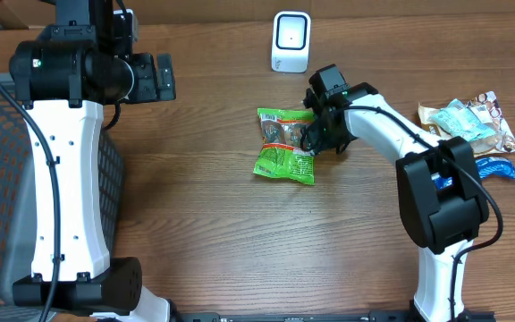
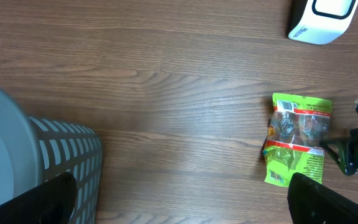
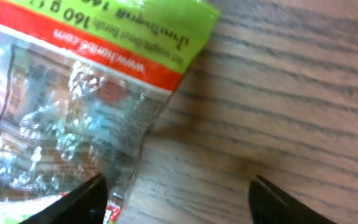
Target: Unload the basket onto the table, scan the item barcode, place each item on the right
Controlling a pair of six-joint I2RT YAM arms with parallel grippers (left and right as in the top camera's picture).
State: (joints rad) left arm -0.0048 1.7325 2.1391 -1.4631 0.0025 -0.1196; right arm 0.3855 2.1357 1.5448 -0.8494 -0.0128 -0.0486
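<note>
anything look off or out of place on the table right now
Nothing stands out. The green snack bag lies flat near the scanner, a bit crinkled, and the other packets sit heaped at the right edge.

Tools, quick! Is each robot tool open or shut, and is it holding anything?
Left tool: open, holding nothing.
Right tool: open, at the edge of the green snack packet, not gripping it.
</note>
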